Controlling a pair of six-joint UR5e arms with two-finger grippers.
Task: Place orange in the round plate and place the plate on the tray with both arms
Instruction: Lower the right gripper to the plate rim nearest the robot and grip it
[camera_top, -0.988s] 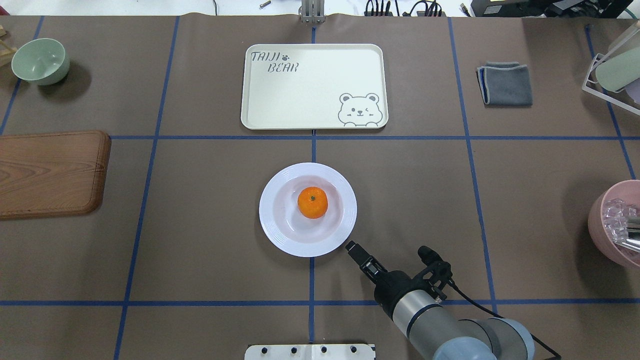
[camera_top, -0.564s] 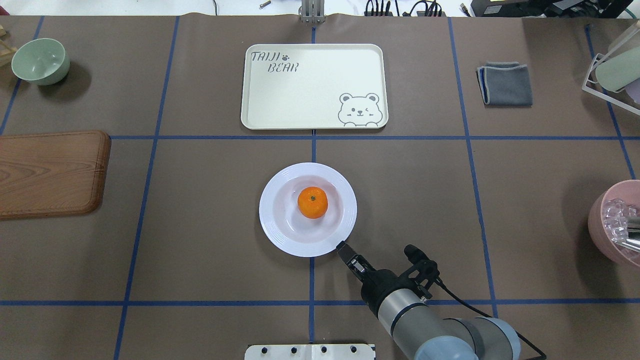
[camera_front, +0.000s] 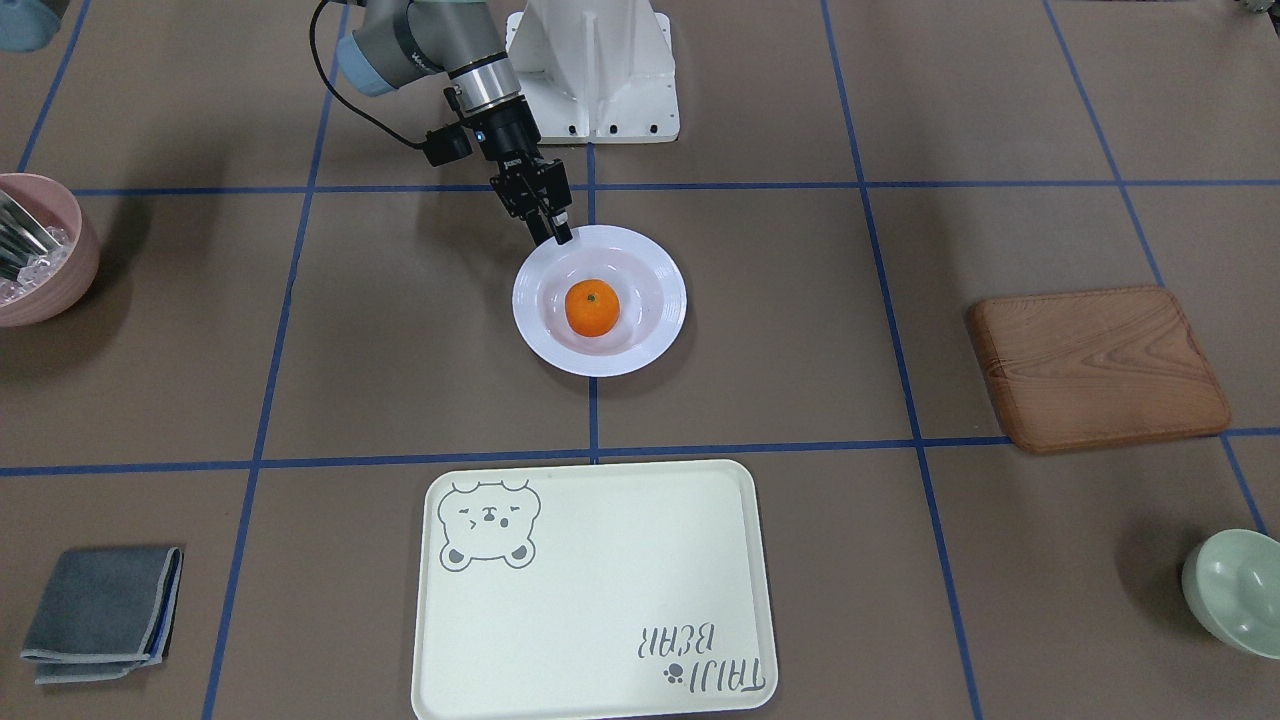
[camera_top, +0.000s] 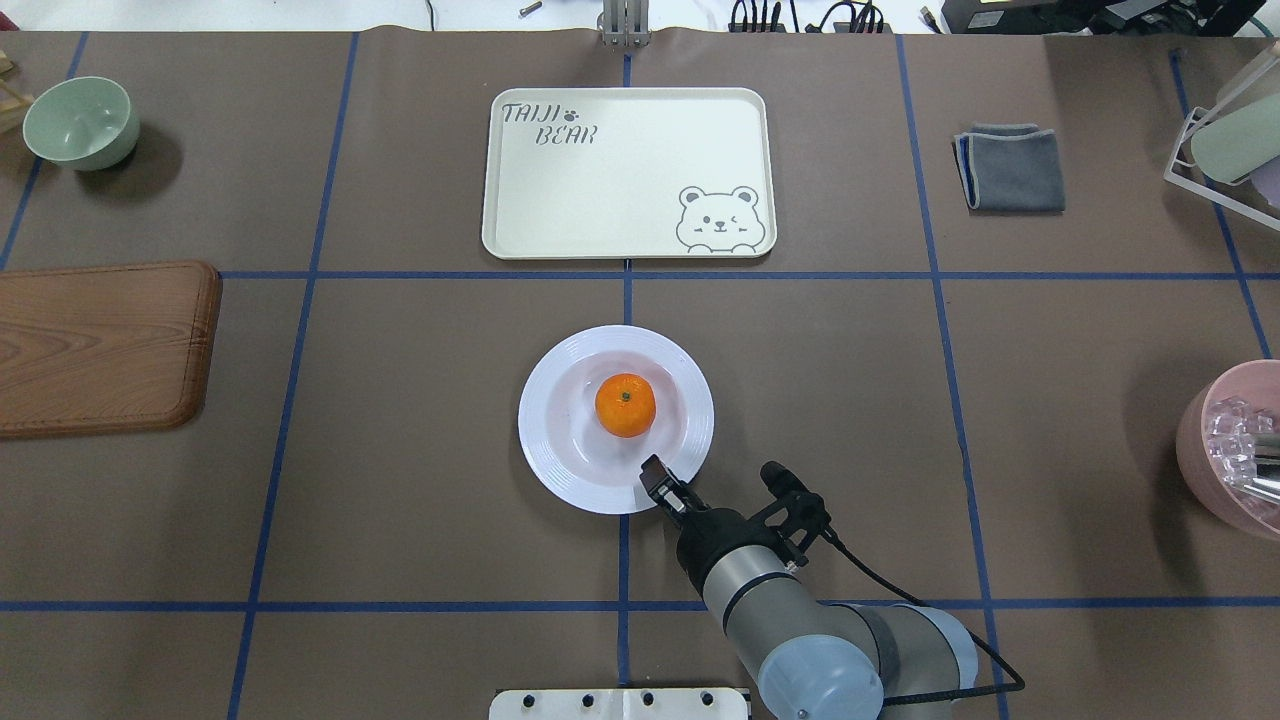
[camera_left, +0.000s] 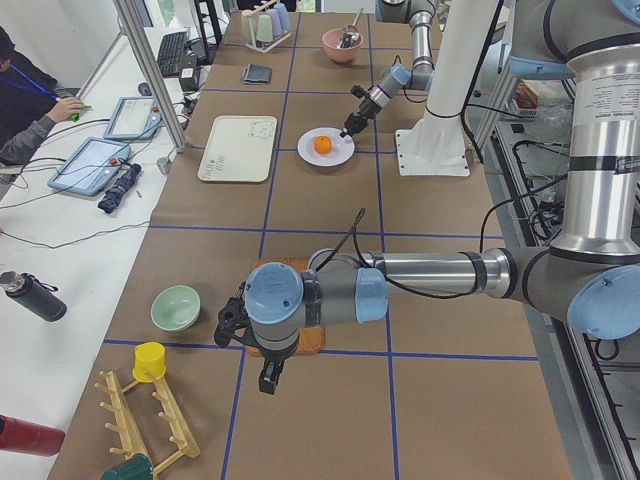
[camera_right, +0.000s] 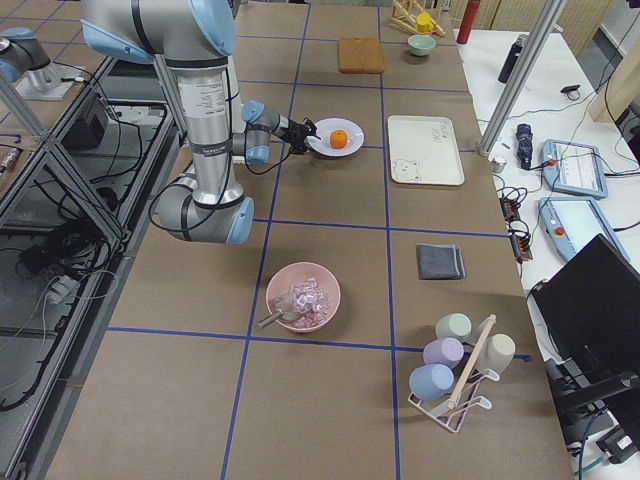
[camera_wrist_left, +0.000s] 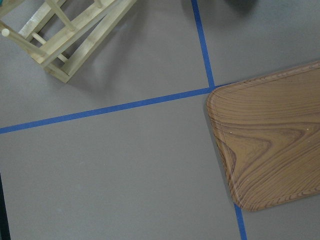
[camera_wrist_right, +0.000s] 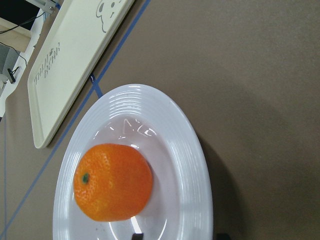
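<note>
My right gripper (camera_top: 655, 473) is parted and grasps nothing: one fingertip (camera_wrist_right: 136, 235) sits inside the plate (camera_top: 545, 455) rim, the other outside, both cut off in the wrist view. The orange (camera_top: 625, 405) lies in the plate just ahead, with the tray (camera_top: 620, 170) well beyond. My left gripper (camera_left: 270, 378) hangs beside the board (camera_wrist_left: 270, 150), and I cannot tell how far it is open.

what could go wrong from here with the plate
The right tool sits at just one edge of the plate; lifted from there alone it may tilt, and the loose orange could roll out. The left tool is far off by the wooden board, so a two-arm lift isn't set up yet.
</note>
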